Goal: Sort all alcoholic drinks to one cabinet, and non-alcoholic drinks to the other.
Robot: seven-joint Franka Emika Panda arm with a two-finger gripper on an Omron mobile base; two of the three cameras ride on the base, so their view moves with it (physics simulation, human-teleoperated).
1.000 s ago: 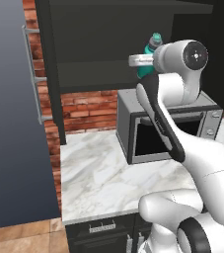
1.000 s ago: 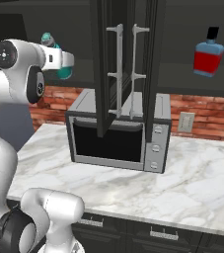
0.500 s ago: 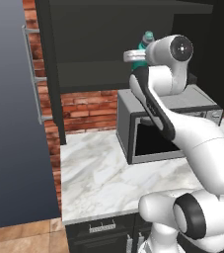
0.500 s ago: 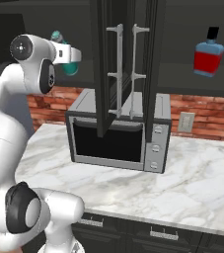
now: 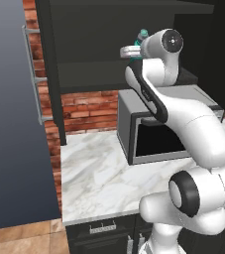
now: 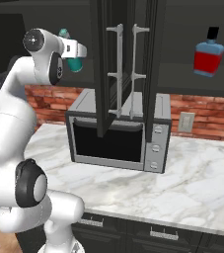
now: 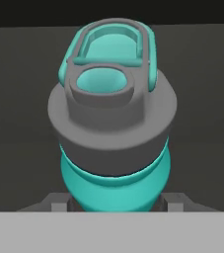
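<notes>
While you read the hand view, note the teal bottle [image 7: 114,163] first: it stands directly ahead of the camera, grey cap uppermost, with its teal body seated between the two fingertips low in that view. The jaws are pinching the teal bottle by its body, one finger on each side.

From the right base view, confirm that the gripper [image 6: 77,55] is raised high at the left cabinet [image 5: 109,47], with the bottle's cap just visible above the wrist and its teal body below it. From the left base view, the same cabinet stands open, its tall door [image 5: 15,114] swung out to the left with a silver bar handle, and a dark shelf inside. The bottle [image 5: 141,35] sits at the level of the space above that shelf; whether its base already rests on a surface cannot be told.

Below the arm you see the marble counter [image 5: 91,173] and the microwave [image 6: 118,131] against the brick wall. Farther right, the second cabinet's doors [image 6: 126,64] stand open, and the squat blue bottle [image 6: 208,54] with red label and black cap stands on its shelf.

Treat the current step as placement of a non-alcoholic drink in the left cabinet, apart from the alcoholic one on the right. The next move likely calls for you to set the bottle upright on the shelf, spread the jaws, and draw the hand back clear of the cap.
</notes>
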